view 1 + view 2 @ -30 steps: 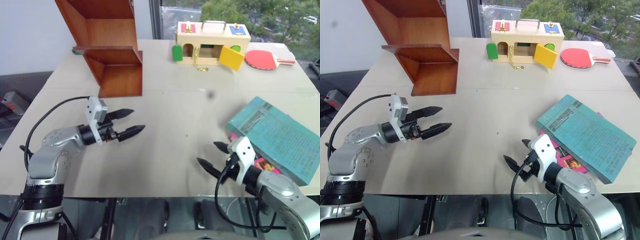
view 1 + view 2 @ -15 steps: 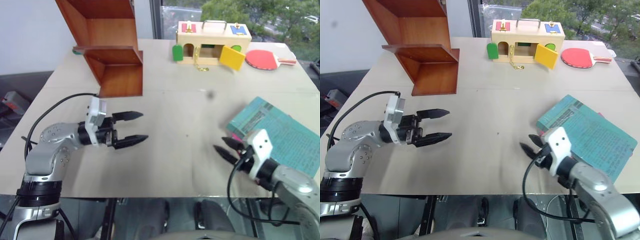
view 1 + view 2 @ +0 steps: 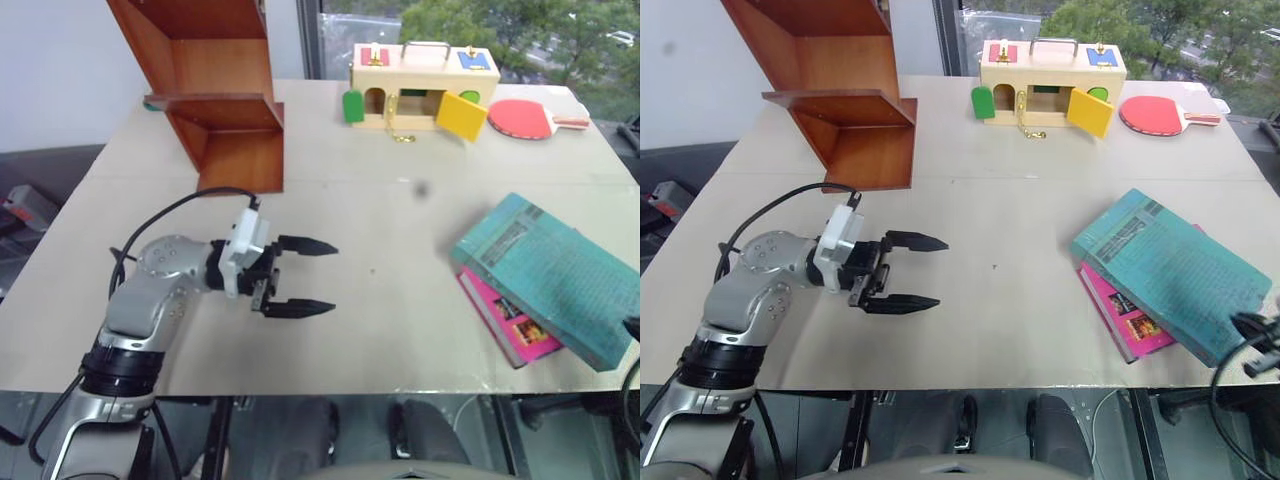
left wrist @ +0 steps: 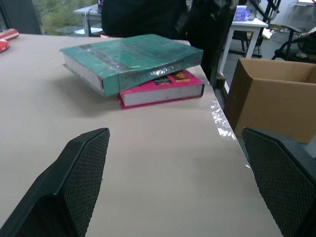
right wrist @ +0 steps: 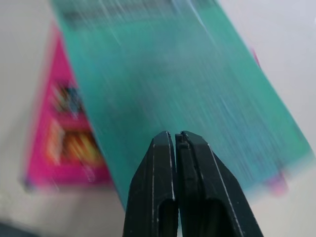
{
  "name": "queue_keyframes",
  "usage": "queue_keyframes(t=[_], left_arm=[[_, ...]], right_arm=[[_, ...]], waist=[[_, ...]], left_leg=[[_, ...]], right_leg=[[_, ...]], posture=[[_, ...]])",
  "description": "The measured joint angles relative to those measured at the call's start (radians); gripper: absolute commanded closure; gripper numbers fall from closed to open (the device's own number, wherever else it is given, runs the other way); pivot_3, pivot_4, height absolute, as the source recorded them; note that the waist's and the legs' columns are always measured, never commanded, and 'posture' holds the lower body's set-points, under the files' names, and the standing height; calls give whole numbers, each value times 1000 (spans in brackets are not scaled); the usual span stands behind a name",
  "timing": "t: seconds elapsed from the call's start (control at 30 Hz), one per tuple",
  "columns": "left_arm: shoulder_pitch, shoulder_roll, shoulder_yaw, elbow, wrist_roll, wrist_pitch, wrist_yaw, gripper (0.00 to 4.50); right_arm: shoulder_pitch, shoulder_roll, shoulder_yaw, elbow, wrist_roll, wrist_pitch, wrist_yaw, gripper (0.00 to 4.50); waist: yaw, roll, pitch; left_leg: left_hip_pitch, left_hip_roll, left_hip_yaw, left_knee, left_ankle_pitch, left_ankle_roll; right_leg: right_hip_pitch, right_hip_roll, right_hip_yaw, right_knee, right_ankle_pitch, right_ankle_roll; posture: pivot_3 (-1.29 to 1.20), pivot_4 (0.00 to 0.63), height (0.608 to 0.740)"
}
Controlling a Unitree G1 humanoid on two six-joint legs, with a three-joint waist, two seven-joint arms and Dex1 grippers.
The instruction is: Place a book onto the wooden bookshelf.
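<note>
Book (image 3: 548, 275): thick, teal-green, glossy cover with dark fine print, pale page edges.
Book pose: lying flat, cover up, turned askew to the table edge (resting partly atop a thinner pink book).
Book place: near right of the table.
Bookshelf (image 3: 213, 90): reddish-brown wood, flat boards, slanted side panels, far left, well apart from the book.

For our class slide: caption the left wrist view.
Open left gripper faces the teal book lying on a pink book.

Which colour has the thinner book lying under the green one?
Magenta-pink; the left wrist view shows it best.
</note>
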Motion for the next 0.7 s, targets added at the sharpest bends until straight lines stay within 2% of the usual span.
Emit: queue_keyframes(t=[0.13, 0.23, 0.43, 0.7], left_arm=[[-3, -2, -11, 0, 0, 0, -5, 0], [-1, -2, -11, -2, 0, 0, -5, 0], [2, -2, -11, -3, 0, 0, -3, 0], [10, -2, -11, -3, 0, -1, 7, 0]], right_arm=[[24, 4, 7, 54, -64, -26, 4, 4403], [-1, 8, 100, 95, -127, -67, -8, 4403], [-107, 20, 218, 93, -140, -70, -14, 4403], [-132, 31, 267, 34, -119, -41, -3, 4403]], waist=[[-2, 0, 0], [-2, 0, 0], [0, 2, -1], [1, 2, -1]], left_leg=[[0, 0, 1, 0, 0, 0], [0, 1, 1, 0, 0, 0], [0, 1, 1, 0, 0, 0], [0, 1, 1, 0, 0, 0]], right_leg=[[0, -1, 2, 0, 0, 0], [-1, -1, 2, 0, 0, 0], [-1, 0, 2, 0, 0, 0], [-1, 0, 1, 0, 0, 0]], posture=[[0, 150, 740], [0, 150, 740], [0, 150, 740], [0, 150, 740]])
